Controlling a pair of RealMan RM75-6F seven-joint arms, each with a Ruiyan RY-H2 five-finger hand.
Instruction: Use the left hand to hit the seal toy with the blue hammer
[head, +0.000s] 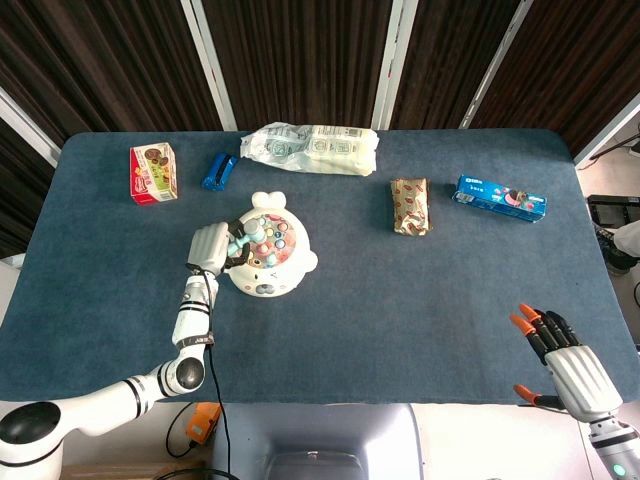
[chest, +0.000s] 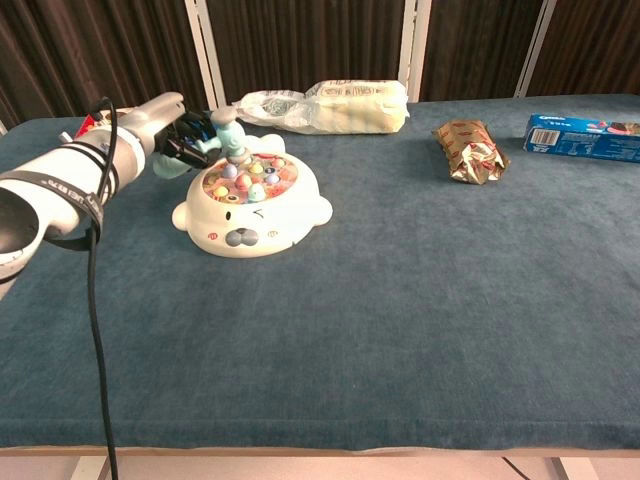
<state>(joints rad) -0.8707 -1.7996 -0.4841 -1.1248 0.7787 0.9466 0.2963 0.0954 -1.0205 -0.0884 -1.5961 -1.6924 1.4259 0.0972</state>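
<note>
A white plastic seal toy (head: 264, 262) with coloured pegs on its round top is seen left of centre on the blue cloth-covered table (head: 400, 320). The left hand (head: 209, 247) is positioned against the toy's left side, its fingers closed around the handle of a small pale-blue plastic hammer (chest: 228, 133). In the chest view the hammer head is held raised above the rear left edge of the peg field, clear of the pegs; the handle is largely hidden inside the dark fingers (chest: 190, 150).

The right hand (head: 560, 358) is found at the lower right of the head view, near the table's front edge, with its orange-tipped fingers spread and nothing held. It is partly cut off by the frame edge and does not appear in the chest view.

Along the far side of the table, a red and green cardboard snack box (head: 153, 172) is noted at upper left, a small blue packet (head: 218, 171) just right of it, and a clear plastic bag of pale rolls (head: 311, 148) behind the toy. A brown foil-wrapped packet (head: 410, 205) and a blue biscuit box (head: 499, 198) are placed to the right, well apart from the toy. In the chest view the snack box is almost wholly masked by the left forearm. A black cable (chest: 96, 330) is seen hanging from that arm.
</note>
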